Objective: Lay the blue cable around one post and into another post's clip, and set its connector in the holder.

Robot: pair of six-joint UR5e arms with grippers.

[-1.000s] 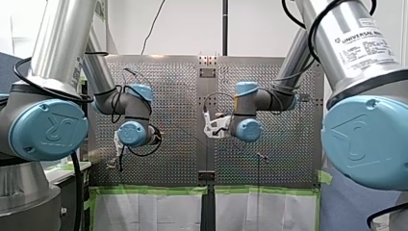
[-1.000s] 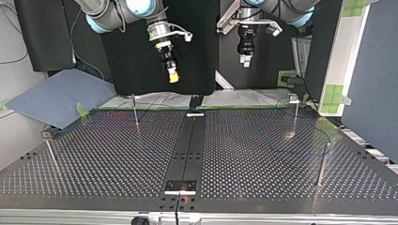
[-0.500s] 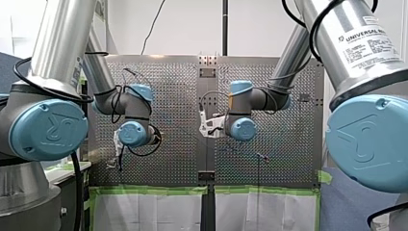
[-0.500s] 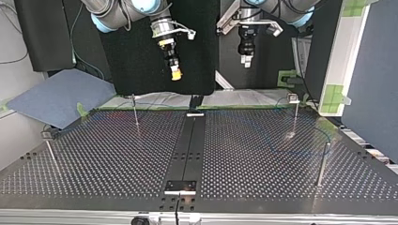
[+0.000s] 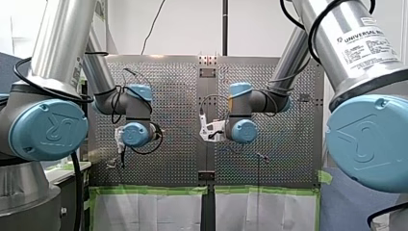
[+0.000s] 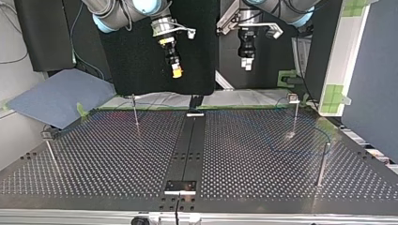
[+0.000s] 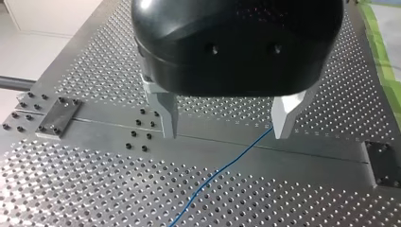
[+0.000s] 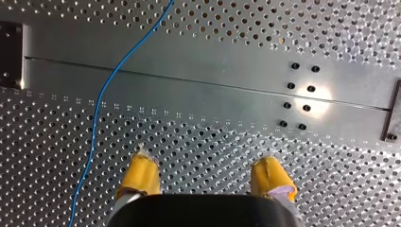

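The thin blue cable [image 6: 291,152] lies loose on the perforated table, looping in the top view's right half among slim metal posts [image 6: 295,117] [image 6: 323,163]. My left gripper [image 7: 227,124] hangs open above the table's centre strip, its metal fingers [image 7: 166,116] empty, and the cable [image 7: 222,170] runs on the plate below them. My right gripper [image 8: 205,176] is open too, yellow pads [image 8: 140,171] wide apart with nothing between them; the cable [image 8: 106,90] passes on the plate ahead of and beside one pad. Both grippers [image 6: 177,71] [image 6: 246,63] are well above the table. No connector or holder can be made out.
Two more posts stand in the top view's left half [image 6: 135,111] [image 6: 50,152]. A dark centre strip [image 6: 187,145] with screw holes and end plates splits the table. A blue-grey mat [image 6: 56,96] lies beyond the table's left corner in the top view. Green tape [image 5: 154,190] edges the table.
My right arm has swung toward the front view's left, bringing its gripper nearer the centre strip and slightly lower. My left gripper has barely shifted. The cable lies as before.
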